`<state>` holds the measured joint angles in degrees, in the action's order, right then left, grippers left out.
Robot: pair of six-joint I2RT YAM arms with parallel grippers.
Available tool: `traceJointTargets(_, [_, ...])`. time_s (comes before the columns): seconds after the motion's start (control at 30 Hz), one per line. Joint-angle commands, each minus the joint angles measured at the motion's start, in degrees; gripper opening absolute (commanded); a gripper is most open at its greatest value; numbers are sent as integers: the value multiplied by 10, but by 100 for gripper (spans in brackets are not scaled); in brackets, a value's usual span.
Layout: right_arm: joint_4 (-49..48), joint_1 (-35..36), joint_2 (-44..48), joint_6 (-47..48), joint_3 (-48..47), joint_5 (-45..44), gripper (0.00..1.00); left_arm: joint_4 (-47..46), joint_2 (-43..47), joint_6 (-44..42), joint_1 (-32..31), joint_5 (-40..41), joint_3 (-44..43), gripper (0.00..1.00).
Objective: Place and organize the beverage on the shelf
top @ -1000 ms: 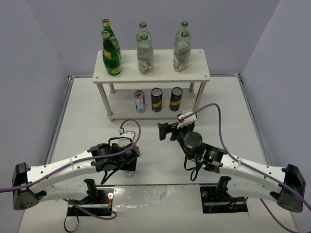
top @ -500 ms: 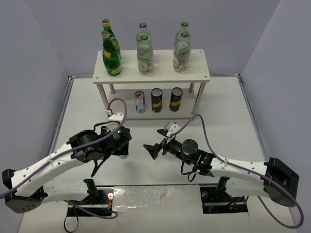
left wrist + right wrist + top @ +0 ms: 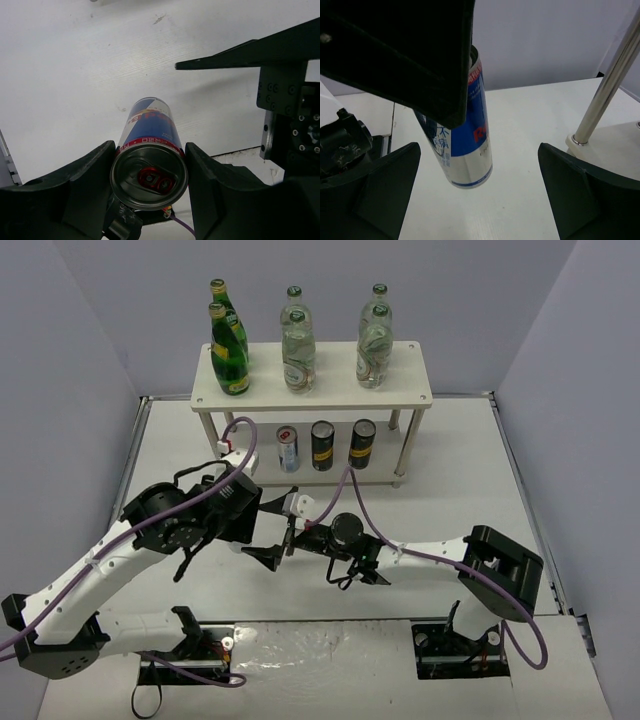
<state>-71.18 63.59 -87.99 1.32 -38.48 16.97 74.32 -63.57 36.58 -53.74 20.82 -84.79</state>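
Observation:
My left gripper [image 3: 149, 152] is shut on a silver-blue-red can [image 3: 149, 150] and holds it upright, clear of the table. In the top view the left gripper [image 3: 243, 515] hides the can. The same can [image 3: 465, 145] hangs in the right wrist view, between my right gripper's open fingers [image 3: 385, 190] without touching them. My right gripper [image 3: 270, 532] is open and empty, right next to the left one. The shelf [image 3: 312, 388] holds two dark-green bottles [image 3: 230, 355] and four clear bottles [image 3: 298, 355] on top. Another silver-blue-red can [image 3: 288, 448] and two black cans [image 3: 322, 445] stand on its lower tier.
A shelf leg [image 3: 605, 95] on its white foot stands to the right in the right wrist view. Purple cables [image 3: 240, 440] loop over both arms. Grey walls close the table's left, right and back sides.
My left gripper has carried the can from the near edge up and towards the shelf. My right arm has swung left, and its open gripper now sits beside the can.

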Motion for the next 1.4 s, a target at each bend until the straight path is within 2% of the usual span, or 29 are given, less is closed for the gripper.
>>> traceJointTargets(0.0, [-65, 7, -18, 30, -37, 33, 100, -6, -3, -43, 7, -6, -39, 2])
traceJointTargets(0.17, [-58, 6, -32, 56, -51, 53, 94, -28, -10, -56, 14, -41, -54, 2])
traceJointTargets(0.27, [-29, 6, -32, 80, -63, 75, 87, -29, -16, -59, 17, -42, -59, 2])
traceJointTargets(0.33, [-25, 6, -32, 85, -67, 89, 78, -27, -18, -60, 21, -44, -60, 2])
traceJointTargets(0.4, [-28, 6, -32, 86, -66, 96, 64, -27, -20, -63, 22, -47, -59, 2])
traceJointTargets(0.47, [-32, 6, -34, 87, -66, 102, 56, -27, -23, -66, 26, -49, -59, 2])
traceJointTargets(0.5, [-32, 7, -34, 86, -68, 105, 32, -26, -23, -67, 27, -47, -60, 2])
traceJointTargets(0.53, [-30, 6, -35, 86, -70, 105, 2, -24, -26, -69, 28, -47, -61, 2])
traceJointTargets(0.63, [-36, 7, -38, 80, -71, 105, 0, -23, -29, -73, 33, -43, -67, 2])
traceJointTargets(0.7, [-40, 7, -40, 76, -74, 104, 0, -23, -31, -79, 37, -42, -78, 11])
traceJointTargets(0.73, [-44, 7, -42, 75, -74, 93, 0, -23, -35, -83, 40, -36, -84, 20])
traceJointTargets(0.77, [-51, 7, -44, 69, -74, 84, 0, -21, -37, -85, 42, -31, -90, 39])
traceJointTargets(0.8, [-66, 6, -47, 69, -72, 78, 0, -21, -38, -87, 43, -26, -104, 48])
traceJointTargets(0.83, [-76, 6, -50, 67, -70, 59, 0, -21, -39, -90, 44, -11, -111, 65])
traceJointTargets(0.87, [-97, 5, -53, 62, -70, 47, 0, -16, -42, -91, 47, 2, -119, 94])
traceJointTargets(1.03, [-137, -6, -79, 45, -75, -1, 0, 4, -46, -75, 62, 98, -187, 94])
traceJointTargets(1.17, [-149, -18, -111, 37, -99, -61, 0, 26, -33, -33, 76, 228, -259, 94])
traceJointTargets(1.23, [-153, -24, -123, 35, -113, -97, 0, -20, 18, -37, 76, 250, -248, 94])
traceJointTargets(1.27, [-148, -29, -135, 35, -134, -127, 0, -42, 63, -43, 76, 261, -210, 94])
traceJointTargets(1.37, [-142, -36, -162, 38, -178, -168, 0, -101, 122, -51, 76, 274, -114, 94])
